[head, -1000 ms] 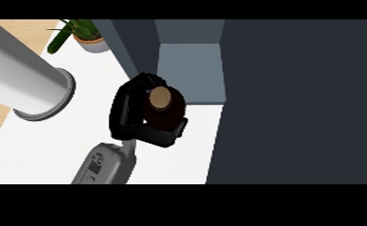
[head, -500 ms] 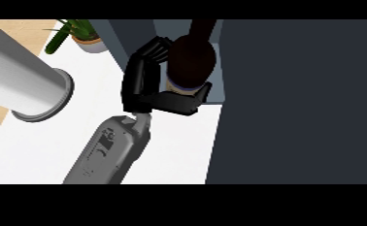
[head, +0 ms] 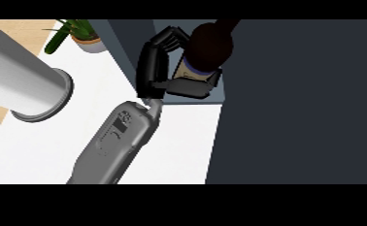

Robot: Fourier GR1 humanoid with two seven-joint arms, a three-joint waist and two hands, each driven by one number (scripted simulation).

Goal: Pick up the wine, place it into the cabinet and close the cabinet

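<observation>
Forearm (head: 118,142), grey, runs from the lower edge up across the white counter (head: 183,142) to my left hand (head: 150,67), the only hand in view.

It is wrapped round the wine (head: 208,48). The palm lies a little off the bottle's left side, the thumb (head: 190,87) crosses the near side low down, and the fingers (head: 166,37) curl round the far side. So the hand is closed on the bottle.

The wine is a dark bottle, almost black with a brownish cast on its rounded shoulder. A pale label (head: 192,70) with a bluish band along its upper edge shows just above my thumb. The neck (head: 225,26) is slim and dark and points toward the far edge of the view, leaning a little right. The base is hidden behind my thumb, so I cannot tell whether the bottle stands on anything or hangs in my grip.

The bottle is past the counter's edge, at the cabinet (head: 129,31), over a grey-blue strip of the cabinet's floor that shows beside my thumb. A dark panel (head: 287,104) fills the whole right side, and the bottle lies just beside its left edge.

Left of my hand, well apart, a big grey cylinder (head: 28,82) with a flanged end rests on the counter. Farther off, in the far left corner, is a plant (head: 75,33) in a pale pot.
</observation>
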